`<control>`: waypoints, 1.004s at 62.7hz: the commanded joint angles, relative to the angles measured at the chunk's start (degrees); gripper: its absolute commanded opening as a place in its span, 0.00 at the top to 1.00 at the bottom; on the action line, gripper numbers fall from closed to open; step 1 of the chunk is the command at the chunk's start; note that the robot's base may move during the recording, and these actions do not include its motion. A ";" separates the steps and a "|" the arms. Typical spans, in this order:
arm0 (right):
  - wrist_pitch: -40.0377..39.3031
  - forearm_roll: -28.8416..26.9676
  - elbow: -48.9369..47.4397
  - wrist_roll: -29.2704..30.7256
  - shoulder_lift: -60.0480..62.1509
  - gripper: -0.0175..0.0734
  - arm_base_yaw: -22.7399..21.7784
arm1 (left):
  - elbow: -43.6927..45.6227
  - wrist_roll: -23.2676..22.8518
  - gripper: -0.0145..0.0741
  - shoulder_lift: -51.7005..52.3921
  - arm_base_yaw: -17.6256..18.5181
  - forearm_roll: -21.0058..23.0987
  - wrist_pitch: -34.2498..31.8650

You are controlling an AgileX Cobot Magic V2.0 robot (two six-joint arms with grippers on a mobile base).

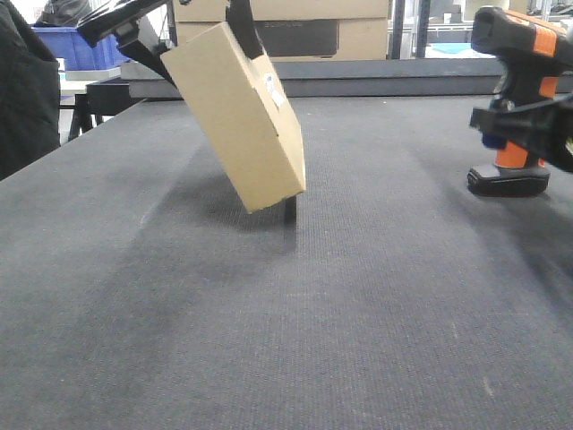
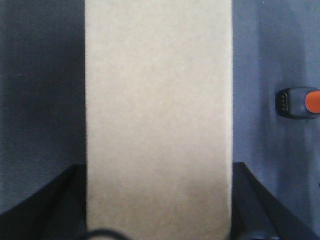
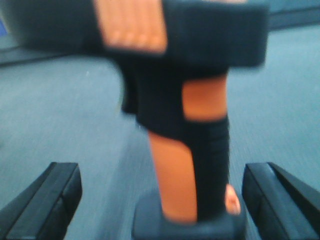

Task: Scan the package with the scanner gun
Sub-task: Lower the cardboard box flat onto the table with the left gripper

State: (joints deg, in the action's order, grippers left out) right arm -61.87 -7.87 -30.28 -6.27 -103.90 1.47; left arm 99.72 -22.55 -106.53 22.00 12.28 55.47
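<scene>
Left claw point(image 2: 159, 210) grips the package point(image 1: 237, 116), tilted above the table point(image 1: 286, 313); right claw point(image 3: 160, 200) stands released around the upright scanner gun point(image 1: 517, 98).

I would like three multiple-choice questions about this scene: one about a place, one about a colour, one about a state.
1. Where does the scanner gun stand?
A. on the table
B. on a shelf
C. on the package

2. What colour is its handle?
A. blue
B. orange
C. white

3. How is the package?
A. lying flat
B. opened
C. tilted, held by the left gripper

Answers: 1 A, its base rests on the mat. 2 B, orange shows in the right wrist view. 3 C, only its low corner is near the table.
</scene>
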 commanded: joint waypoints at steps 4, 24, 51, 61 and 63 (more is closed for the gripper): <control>-2.20 0.59 4.53 -0.04 4.69 0.19 -0.05 | 0.55 0.10 0.96 2.63 -0.39 -6.15 2.61; 4.23 0.74 13.67 -0.04 21.41 0.19 -0.05 | 0.55 5.03 0.96 5.23 -3.01 -19.39 13.92; 23.46 1.07 14.02 0.35 42.78 0.19 -0.05 | -3.33 11.77 0.96 5.27 -8.73 -18.44 9.82; 27.50 1.15 14.02 0.35 45.11 0.19 -0.05 | -6.63 11.77 0.96 5.27 -8.73 -18.44 6.29; 27.96 1.15 14.02 0.35 45.16 0.19 -0.05 | -7.10 11.77 0.96 5.27 -8.73 -18.44 5.71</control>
State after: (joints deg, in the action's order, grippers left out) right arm -35.29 -7.08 -16.48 -6.27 -59.46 1.47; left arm 93.42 -11.07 -102.18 13.38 -6.31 63.91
